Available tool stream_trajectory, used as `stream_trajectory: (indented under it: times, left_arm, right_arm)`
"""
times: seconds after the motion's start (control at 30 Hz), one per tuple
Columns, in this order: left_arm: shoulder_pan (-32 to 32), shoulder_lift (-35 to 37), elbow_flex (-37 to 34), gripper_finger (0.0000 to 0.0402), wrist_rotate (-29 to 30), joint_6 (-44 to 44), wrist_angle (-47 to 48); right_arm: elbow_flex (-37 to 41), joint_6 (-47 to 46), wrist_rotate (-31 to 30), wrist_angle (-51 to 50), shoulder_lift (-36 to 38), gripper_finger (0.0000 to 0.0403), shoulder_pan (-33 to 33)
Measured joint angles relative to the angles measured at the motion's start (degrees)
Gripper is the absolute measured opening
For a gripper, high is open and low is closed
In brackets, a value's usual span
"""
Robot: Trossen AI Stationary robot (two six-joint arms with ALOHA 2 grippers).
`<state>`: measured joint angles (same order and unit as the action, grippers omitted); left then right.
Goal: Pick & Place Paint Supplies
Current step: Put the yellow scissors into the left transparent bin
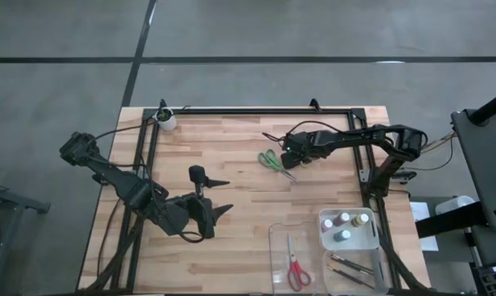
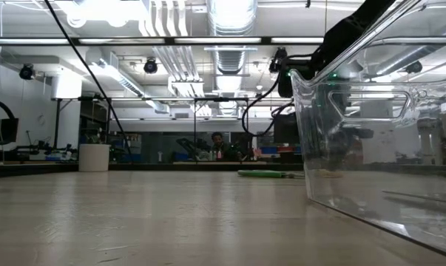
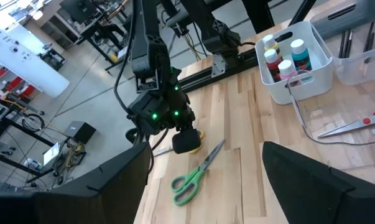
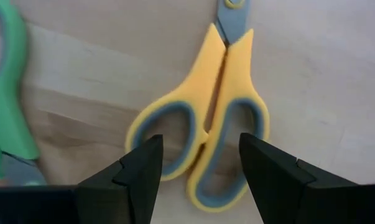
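My right gripper (image 1: 291,154) (image 4: 199,152) is open and points down over the yellow-handled scissors (image 4: 206,124), which lie flat on the table. Its fingers stand over the two handle loops. The high view hides these scissors under the gripper. Green-handled scissors (image 1: 271,160) (image 3: 196,174) lie flat just beside it, toward the table's left. Red-handled scissors (image 1: 295,269) and brushes (image 1: 350,267) sit in the clear tray, and paint bottles (image 1: 346,226) in a white bin beside it. My left gripper (image 1: 224,196) (image 3: 207,149) waits open, left of centre.
The clear compartment tray (image 1: 278,247) (image 2: 370,148) sits at the near right corner. A small white cup (image 1: 165,120) stands at the far left corner. A black frame rail (image 1: 256,110) runs along the far edge. Bare wood lies between the two arms.
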<state>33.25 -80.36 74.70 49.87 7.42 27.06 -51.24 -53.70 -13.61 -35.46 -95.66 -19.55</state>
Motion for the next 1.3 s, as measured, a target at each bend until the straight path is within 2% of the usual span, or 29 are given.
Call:
stream_trajectory:
  times: [0.27,0.47,0.6,0.93,1.3]
  left_arm:
    - [0.0,0.0,0.0,0.0314,0.0,-0.1,0.0]
    - [0.0,0.0,0.0,0.0314,0.0,-0.1,0.0]
    - [0.0,0.0,0.0,0.0314,0.0,-0.1,0.0]
    - [0.0,0.0,0.0,0.0314,0.0,-0.1,0.0]
    - [0.0,0.0,0.0,0.0314,0.0,0.1,0.0]
  right_arm:
    - [5.2,-1.3,-0.1,7.5,0.3,0.0208,0.1]
    - [5.7,-1.7,-0.1,8.2,0.3,0.0205,0.1]
    - [5.5,-1.6,-0.1,8.0,0.2,0.0178,0.0]
    - [5.2,0.0,0.2,8.5,0.1,0.0071,0.0]
    - [5.2,0.7,0.2,8.5,0.1,0.0068,0.0]
